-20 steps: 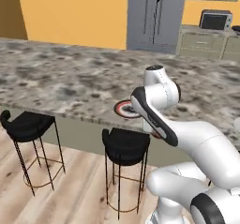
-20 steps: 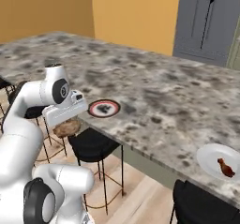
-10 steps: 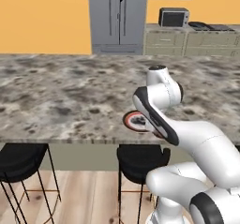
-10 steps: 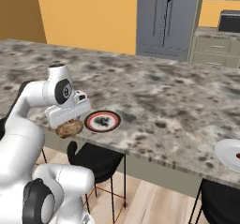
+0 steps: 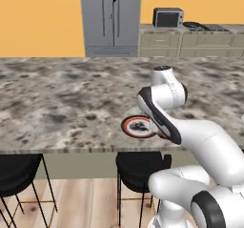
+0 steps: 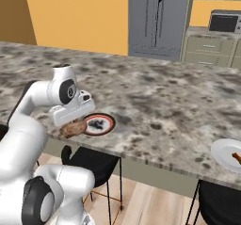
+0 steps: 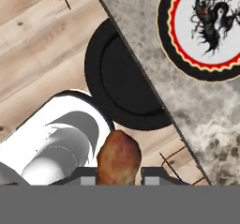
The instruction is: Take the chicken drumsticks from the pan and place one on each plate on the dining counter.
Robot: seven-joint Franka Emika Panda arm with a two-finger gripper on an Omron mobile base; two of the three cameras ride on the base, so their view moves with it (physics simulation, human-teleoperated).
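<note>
One drumstick (image 7: pixel 118 156) sits clamped in the gripper (image 7: pixel 117 178) beside the red-rimmed plate (image 6: pixel 99 124) at the counter (image 6: pixel 155 106) edge.

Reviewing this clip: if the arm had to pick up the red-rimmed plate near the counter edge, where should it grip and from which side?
Probably the raised rim of the round red-rimmed plate with a dark dragon motif, from the stool side, where it lies closest to the speckled granite dining counter's edge. It lies flat and shallow, so only the rim offers a pinch. The gripper is occupied, shut on a glossy brown chicken drumstick.
</note>
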